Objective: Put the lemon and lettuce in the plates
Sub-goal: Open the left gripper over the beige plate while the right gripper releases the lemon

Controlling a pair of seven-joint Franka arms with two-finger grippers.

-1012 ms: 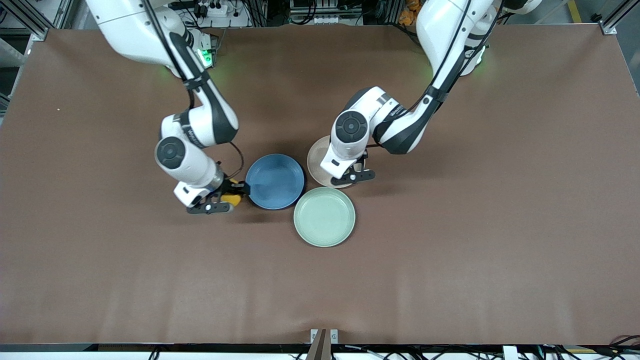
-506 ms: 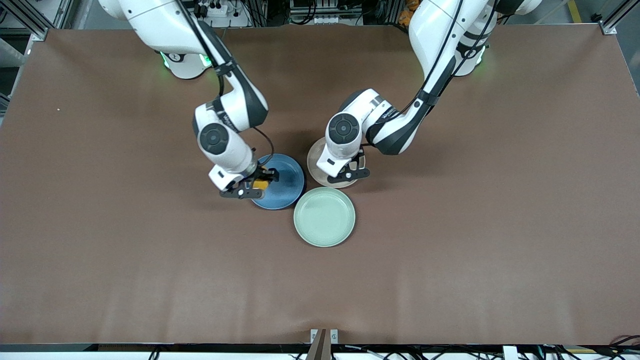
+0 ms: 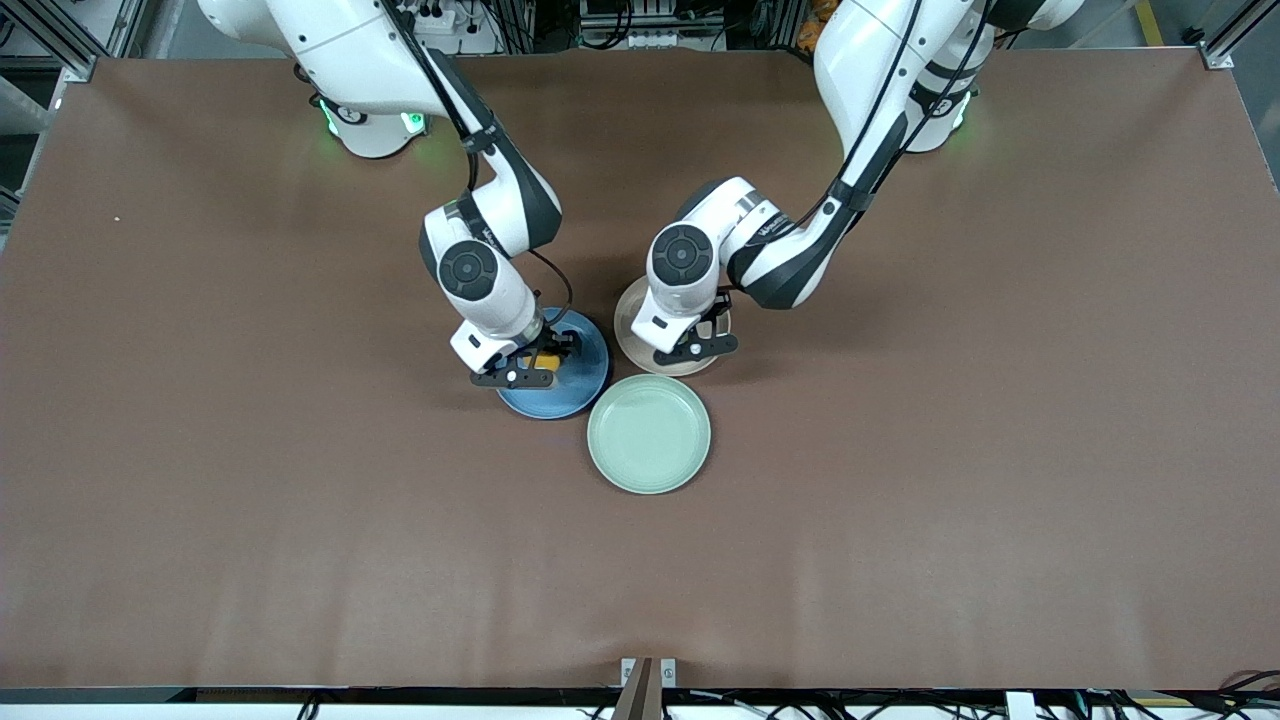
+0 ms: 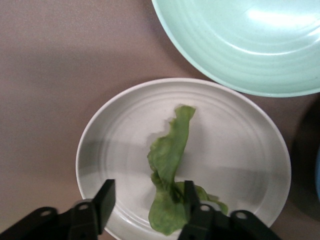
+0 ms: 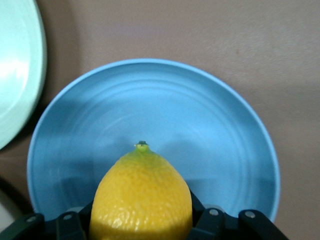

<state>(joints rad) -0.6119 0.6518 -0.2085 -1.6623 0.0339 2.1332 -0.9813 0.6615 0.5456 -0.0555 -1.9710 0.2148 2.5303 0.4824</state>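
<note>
The right tool [image 3: 540, 362] hangs over the blue plate [image 3: 585, 385], its fingers clamped on the lemon [image 5: 141, 197], which the right wrist view shows above the plate's middle, stem tip pointing away from the tool. The left tool [image 3: 706, 335] is over the beige-pink plate [image 3: 628, 318], its fingers [image 4: 105, 200] spread apart with the lettuce [image 4: 170, 165] lying loose in that plate [image 4: 100, 145] between them; 1 finger stands just beside the leaf. The 2 plates sit side by side near the worktop's [image 3: 950, 450] middle, the blue 1 toward the right arm's end. The mint-green plate [image 3: 649, 434] lies empty just beside both, nearer the front camera.
</note>
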